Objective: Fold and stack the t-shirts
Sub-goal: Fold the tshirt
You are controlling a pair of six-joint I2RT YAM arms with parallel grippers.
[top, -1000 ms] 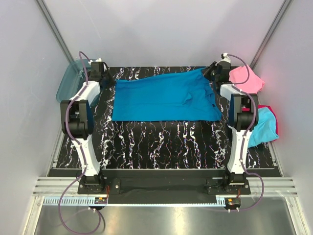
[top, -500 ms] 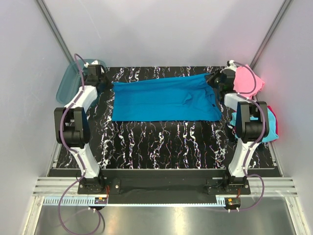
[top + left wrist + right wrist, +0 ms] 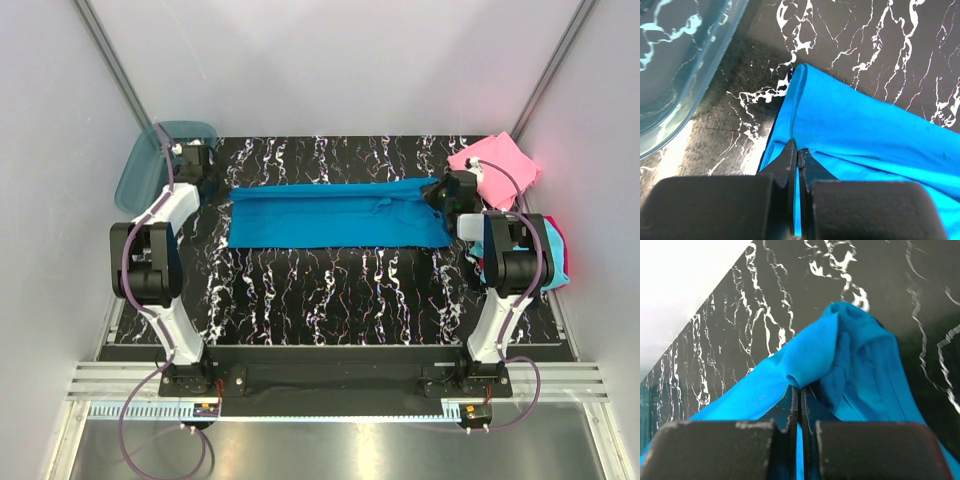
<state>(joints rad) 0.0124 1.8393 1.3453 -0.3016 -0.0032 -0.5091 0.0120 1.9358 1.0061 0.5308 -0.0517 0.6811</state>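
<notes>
The large teal-blue t-shirt (image 3: 330, 213) lies as a long, narrow band across the back of the black marbled table. My left gripper (image 3: 216, 186) is shut on the shirt's far left corner. In the left wrist view the cloth (image 3: 865, 135) is pinched between the closed fingers of that gripper (image 3: 799, 151). My right gripper (image 3: 436, 192) is shut on the far right corner. In the right wrist view the cloth (image 3: 850, 355) bunches up over the closed tips of that gripper (image 3: 801, 388). A pink folded shirt (image 3: 502, 160) lies at the back right. A light cyan shirt (image 3: 552, 262) lies on a magenta-red one (image 3: 567, 245) at the right edge.
A translucent blue plastic tub (image 3: 140, 165) stands on the table's back left corner, and its rim (image 3: 700, 75) is close to my left gripper. Grey walls close in the left and right sides. The right arm's upper link stands in front of the cyan shirt.
Both grippers have drawn the shirt's far edge toward the near side, so the shirt is now a narrower band. The pink shirt is now uncovered behind the right gripper.
</notes>
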